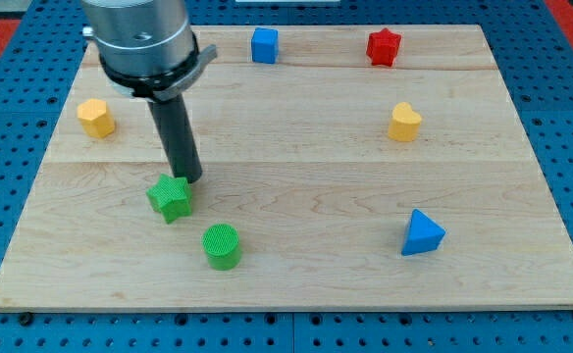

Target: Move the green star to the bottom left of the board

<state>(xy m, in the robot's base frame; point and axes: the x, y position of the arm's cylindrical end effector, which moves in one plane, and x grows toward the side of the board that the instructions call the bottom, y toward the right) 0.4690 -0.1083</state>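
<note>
Green star (pixel 170 198) sitting left of centre on the board (pixel 296 108), lower half, still well short of the bottom-left corner. Tip (pixel 190 179) touching or just about touching its upper-right edge — exact contact hard to tell. No jaws on this rig, so nothing to report open or clamped; just a plain rod.

Judging step in hand: pushing phase, contact being made from the top right, which is the correct side for a down-left shove.

Green cylinder (pixel 222 246) standing just beside the star, toward the view's bottom right, apart from it. Not in the push path, but near enough to be clipped by the rod if swinging wide.

Next move calling for: driving down and left along a diagonal, keeping the push line through the star's centre to avoid spinning it off the tip. Stopping short of the board edge.

Farther out, well apart and irrelevant: yellow block (pixel 96 118) at upper left, blue cube (pixel 264 45) and red star (pixel 384 47) along the top, yellow heart-like block (pixel 404 122) at right, blue triangle (pixel 422 233) at lower right.
</note>
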